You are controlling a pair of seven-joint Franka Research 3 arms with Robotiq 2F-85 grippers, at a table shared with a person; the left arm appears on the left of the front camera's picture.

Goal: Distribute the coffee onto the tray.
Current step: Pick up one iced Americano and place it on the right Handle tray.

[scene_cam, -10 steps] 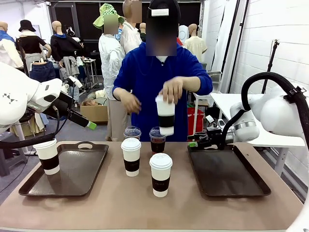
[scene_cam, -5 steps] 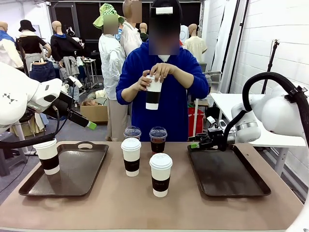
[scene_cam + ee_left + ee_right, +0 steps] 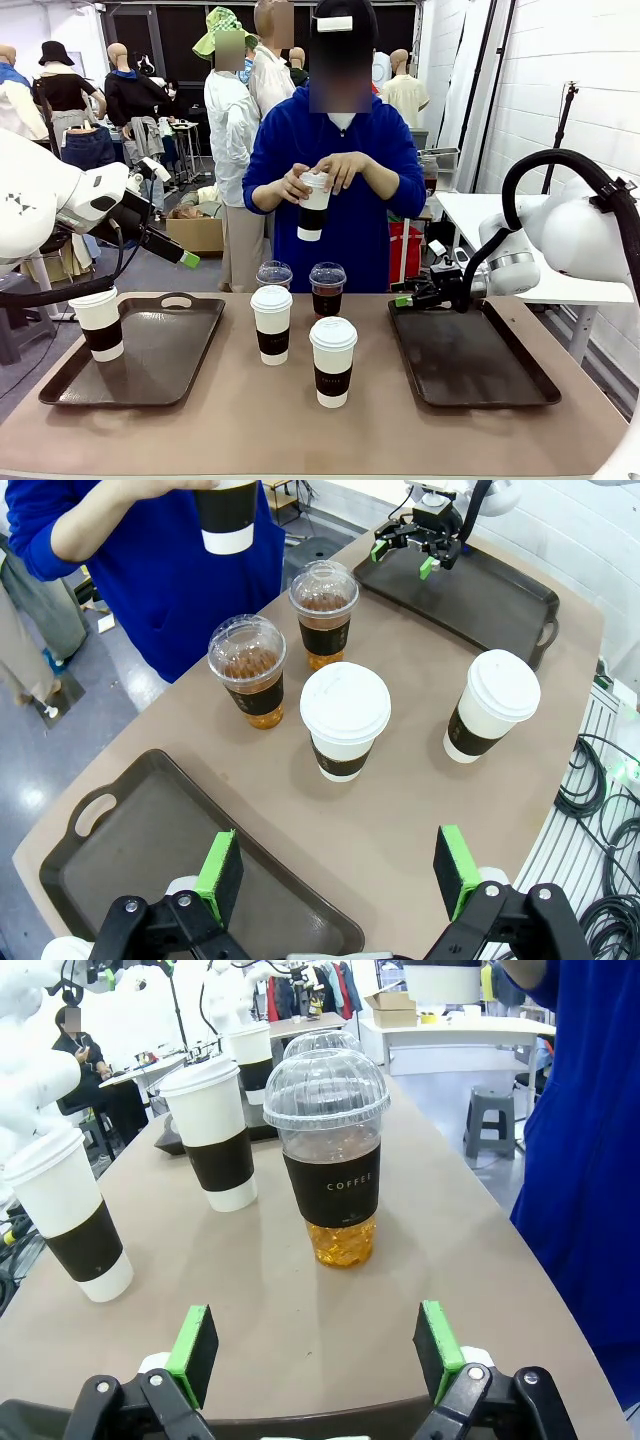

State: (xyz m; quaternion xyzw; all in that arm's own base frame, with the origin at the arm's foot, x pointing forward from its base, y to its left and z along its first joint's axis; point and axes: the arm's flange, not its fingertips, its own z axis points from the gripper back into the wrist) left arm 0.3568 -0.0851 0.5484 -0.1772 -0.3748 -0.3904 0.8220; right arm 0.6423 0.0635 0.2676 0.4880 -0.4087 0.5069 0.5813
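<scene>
Our left gripper and right gripper are both wide open, holding nothing. Mid-table we see two white paper cups with brown sleeves, then two clear dome-lidded cups of brown drink. At 9 o'clock, another white cup sits on the dark left tray. Far at 12 o'clock, the person's hands hold one more cup.

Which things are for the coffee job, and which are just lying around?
For the job:
- left tray with one paper cup
- right tray
- middle paper cup, front paper cup
- left clear cup, right clear cup
- held paper cup in the person's hands

Just lying about:
- cardboard box
- stool
- cables
</scene>
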